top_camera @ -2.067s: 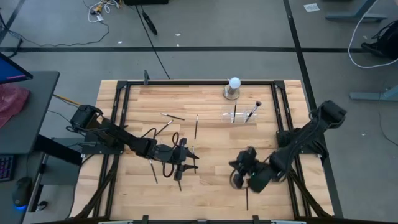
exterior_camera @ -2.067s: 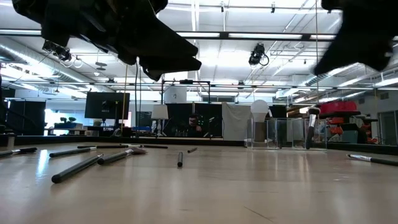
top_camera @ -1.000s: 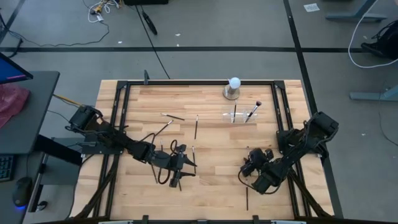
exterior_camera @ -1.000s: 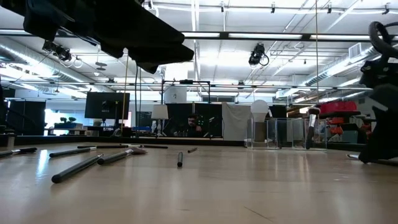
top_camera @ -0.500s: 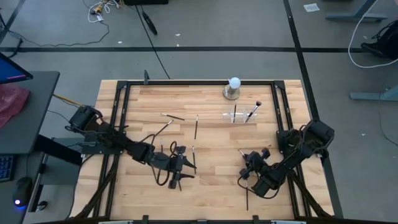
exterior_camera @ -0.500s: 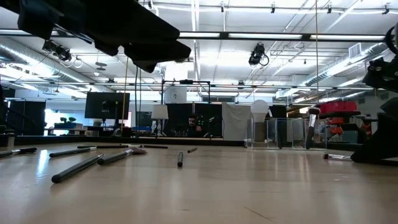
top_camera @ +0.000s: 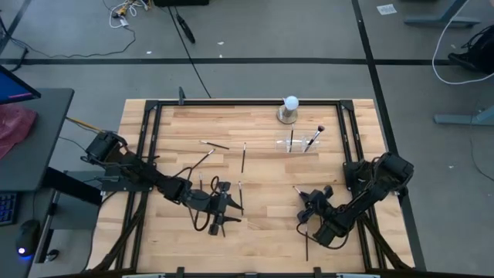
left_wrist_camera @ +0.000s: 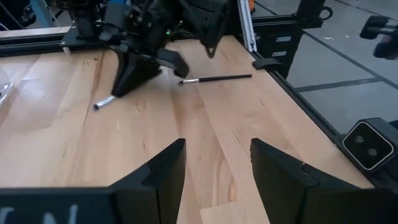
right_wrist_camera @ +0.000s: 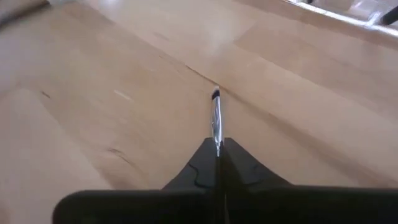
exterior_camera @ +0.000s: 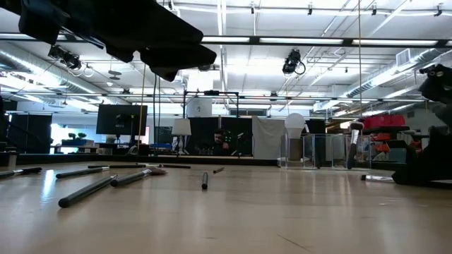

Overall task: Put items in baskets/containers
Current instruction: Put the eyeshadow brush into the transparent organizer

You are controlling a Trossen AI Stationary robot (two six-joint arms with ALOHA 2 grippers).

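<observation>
On the wooden table [top_camera: 255, 123], the clear tray [top_camera: 299, 143] sits far from the right gripper [right_wrist_camera: 217, 151], clamped on a thin makeup brush [right_wrist_camera: 215, 118]; it is low at the table. The left gripper [left_wrist_camera: 214, 165] waits, fingers part open.

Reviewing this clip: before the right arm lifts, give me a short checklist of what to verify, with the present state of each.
1. Right tool closed on a makeup brush: ok, fingers pinch it with the tip sticking out ahead.
2. Brush clear of the table: cannot tell; the tool sits low at the wood.
3. Clear tray free to receive: ok, it holds two upright brushes with room left.
4. Left tool out of the way: ok, open, empty, on its own side.
5. White ball on a grey base clear of the path: ok, it stands just behind the tray.
</observation>
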